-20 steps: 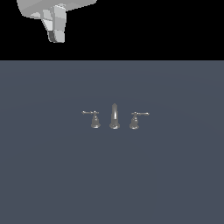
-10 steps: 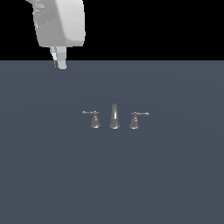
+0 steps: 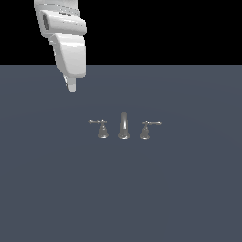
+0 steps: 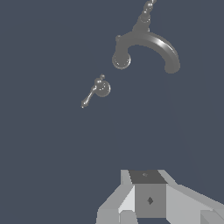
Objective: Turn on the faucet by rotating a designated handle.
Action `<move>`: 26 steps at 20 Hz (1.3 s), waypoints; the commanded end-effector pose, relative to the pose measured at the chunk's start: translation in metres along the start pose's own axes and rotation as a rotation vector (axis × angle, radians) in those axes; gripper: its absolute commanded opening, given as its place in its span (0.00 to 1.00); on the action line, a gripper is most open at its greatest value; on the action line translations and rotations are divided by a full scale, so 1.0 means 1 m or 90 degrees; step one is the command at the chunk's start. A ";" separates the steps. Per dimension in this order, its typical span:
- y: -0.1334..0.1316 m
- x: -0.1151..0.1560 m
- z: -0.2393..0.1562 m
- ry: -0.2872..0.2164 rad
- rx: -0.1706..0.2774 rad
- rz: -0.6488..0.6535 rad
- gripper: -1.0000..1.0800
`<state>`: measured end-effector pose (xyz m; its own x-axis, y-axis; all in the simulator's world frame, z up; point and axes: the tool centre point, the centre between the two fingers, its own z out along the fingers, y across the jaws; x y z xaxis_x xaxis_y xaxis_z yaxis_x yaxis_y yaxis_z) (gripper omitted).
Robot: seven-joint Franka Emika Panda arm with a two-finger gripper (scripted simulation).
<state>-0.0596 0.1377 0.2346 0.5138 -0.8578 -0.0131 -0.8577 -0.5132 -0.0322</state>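
The faucet is a tiny silver three-piece set on the dark grey surface, its curved spout [image 3: 124,126] [image 4: 151,43] standing in the middle. The handle [image 3: 101,127] [image 4: 100,89] stands at the exterior view's left of the spout, a bell base with a thin lever pointing away from the spout. My gripper [image 3: 71,86] [image 4: 143,178] hangs well above and to the exterior view's left of the handle, touching nothing. Its fingers [image 4: 149,199] show no gap between them and hold nothing.
A mirror-image second handle [image 3: 146,129] [image 4: 146,12] stands on the far side of the spout. The white arm [image 3: 66,42] reaches down from the upper part of the exterior view's left. The flat grey surface [image 3: 121,198] spreads all around the set.
The arm has descended and shifted slightly toward the exterior view's right, bringing the gripper lower and closer to the faucet. The faucet parts have not moved.
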 end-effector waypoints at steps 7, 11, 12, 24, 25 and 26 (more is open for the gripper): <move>-0.032 0.018 0.042 0.004 -0.004 0.097 0.00; -0.047 0.030 0.065 0.007 -0.007 0.149 0.00; -0.051 0.034 0.071 0.007 -0.007 0.163 0.00; -0.090 0.079 0.136 0.015 -0.015 0.317 0.00; -0.092 0.082 0.140 0.015 -0.016 0.327 0.00; -0.094 0.085 0.143 0.015 -0.016 0.335 0.00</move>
<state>0.0615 0.1195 0.0991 0.0361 -0.9993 0.0005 -0.9993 -0.0361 -0.0035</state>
